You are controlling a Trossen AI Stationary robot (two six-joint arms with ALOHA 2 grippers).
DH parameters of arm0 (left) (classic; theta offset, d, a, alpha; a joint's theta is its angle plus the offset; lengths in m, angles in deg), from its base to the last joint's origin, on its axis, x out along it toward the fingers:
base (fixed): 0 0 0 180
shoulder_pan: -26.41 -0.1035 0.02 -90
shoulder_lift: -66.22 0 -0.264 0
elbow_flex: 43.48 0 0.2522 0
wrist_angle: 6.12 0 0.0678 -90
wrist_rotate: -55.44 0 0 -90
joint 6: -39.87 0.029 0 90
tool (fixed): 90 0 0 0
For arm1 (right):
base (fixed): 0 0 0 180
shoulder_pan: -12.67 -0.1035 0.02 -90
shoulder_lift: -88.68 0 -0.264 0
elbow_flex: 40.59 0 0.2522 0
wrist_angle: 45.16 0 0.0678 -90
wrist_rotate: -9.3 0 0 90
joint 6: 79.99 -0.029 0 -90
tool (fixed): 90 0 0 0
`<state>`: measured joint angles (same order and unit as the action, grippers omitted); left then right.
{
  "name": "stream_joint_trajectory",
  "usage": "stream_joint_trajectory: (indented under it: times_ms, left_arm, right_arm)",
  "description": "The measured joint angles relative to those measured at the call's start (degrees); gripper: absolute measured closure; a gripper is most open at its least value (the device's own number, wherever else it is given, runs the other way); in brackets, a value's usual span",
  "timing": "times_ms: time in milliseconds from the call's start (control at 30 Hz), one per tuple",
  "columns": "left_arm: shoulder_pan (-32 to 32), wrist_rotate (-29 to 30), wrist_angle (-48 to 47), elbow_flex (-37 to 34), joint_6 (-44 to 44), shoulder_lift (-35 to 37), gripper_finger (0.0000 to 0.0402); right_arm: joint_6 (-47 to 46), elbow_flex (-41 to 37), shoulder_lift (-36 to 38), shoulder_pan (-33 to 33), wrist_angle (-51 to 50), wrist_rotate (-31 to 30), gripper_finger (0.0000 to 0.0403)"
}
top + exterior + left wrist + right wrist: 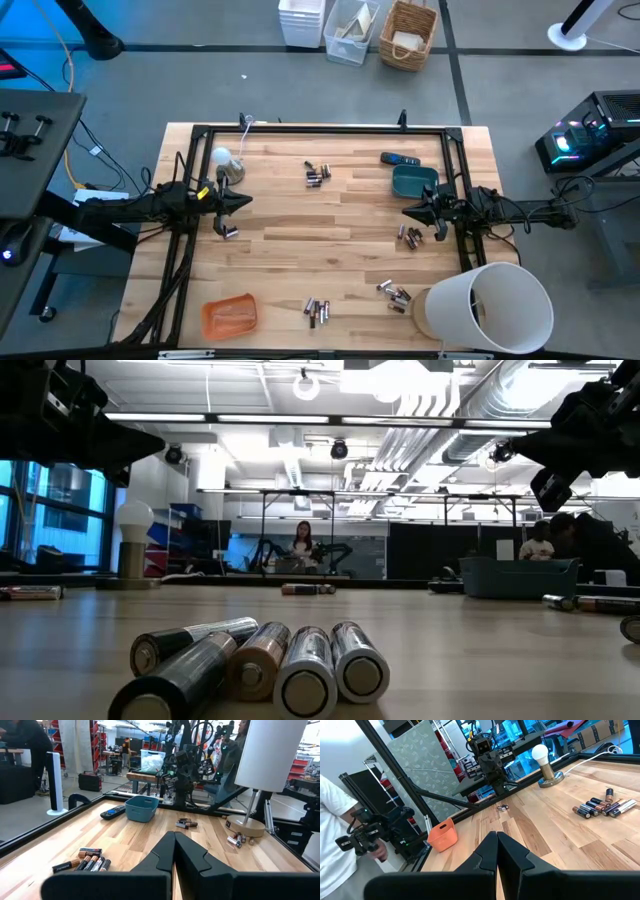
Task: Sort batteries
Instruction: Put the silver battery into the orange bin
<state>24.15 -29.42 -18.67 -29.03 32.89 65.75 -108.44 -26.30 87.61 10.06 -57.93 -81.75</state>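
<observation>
On the counter (pixel 330 250), batteries (pixel 317 174) lie in scattered clusters; left gripper (pixel 243 201) and right gripper (pixel 410 211) hover closed, empty, nearest cells just beside each.

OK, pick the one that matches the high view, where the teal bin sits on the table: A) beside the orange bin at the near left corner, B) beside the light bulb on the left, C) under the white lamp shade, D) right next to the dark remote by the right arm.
D: the teal bin lies just beside the dark remote, close to the right gripper, far from the orange bin.
</observation>
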Motion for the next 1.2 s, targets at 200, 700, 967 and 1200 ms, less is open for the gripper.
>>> stream_joint_trajectory:
  times_ms: [200, 700, 967, 1200]
  left_arm:
    - [0.0, 5.4, 17.3, 0.0, -12.4, -0.7, 0.0401]
    - [4.4, 3.1, -31.0, 43.9, -16.5, -47.9, 0.0401]
    - [20.7, -4.4, -56.3, 52.1, -38.9, -65.4, 0.0401]
    - [27.8, -3.3, -69.8, 51.4, -47.2, -73.7, 0.0362]
  right_arm:
    - [0.0, 0.0, 0.0, 0.0, 0.0, 0.0, 0.0402]
    - [0.0, 0.0, 0.0, 0.0, 0.0, 0.0, 0.0402]
    - [0.0, 0.0, 0.0, 0.0, 0.0, 0.0, 0.0402]
    - [0.0, 0.0, 0.0, 0.0, 0.0, 0.0, 0.0402]
